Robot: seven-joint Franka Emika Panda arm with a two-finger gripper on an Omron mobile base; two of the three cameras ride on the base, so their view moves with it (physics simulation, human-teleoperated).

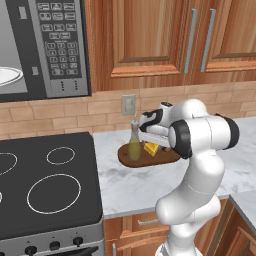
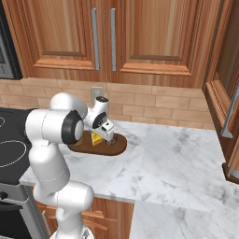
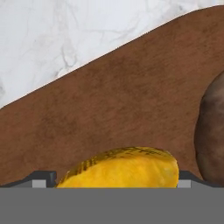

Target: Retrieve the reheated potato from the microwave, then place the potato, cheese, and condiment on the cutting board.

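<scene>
The cheese [image 3: 122, 168] lies on the cutting board [image 3: 113, 109], a yellow-orange wedge sitting right between the two finger tips [image 3: 43, 178] in the hand view, its rounded top filling the gap from one tip to the other. The jaws stand spread wide on either side of it; whether the pads actually touch the wedge cannot be told. The gripper [image 3: 117, 181] points down at the board from just above.

In the same hand view the potato [image 3: 212, 131] shows as a dark brown rounded lump at the right edge, also on the board and near the cheese but apart from it.

From the left base view, the cheese [image 1: 150, 148] peeks out beneath the robot's hand, and the condiment [image 1: 134, 143] stands upright on the left part of the cutting board [image 1: 127, 157], just beside the wedge. The right base view shows the cheese [image 2: 96, 139] on the cutting board [image 2: 116, 148] below the gripper [image 2: 109, 136].

The board rests on the marble counter [image 1: 125, 185] against the brick backsplash. The microwave [image 1: 45, 45] hangs open at upper left above the stove [image 1: 45, 185], a white plate [image 1: 7, 76] visible inside.
</scene>
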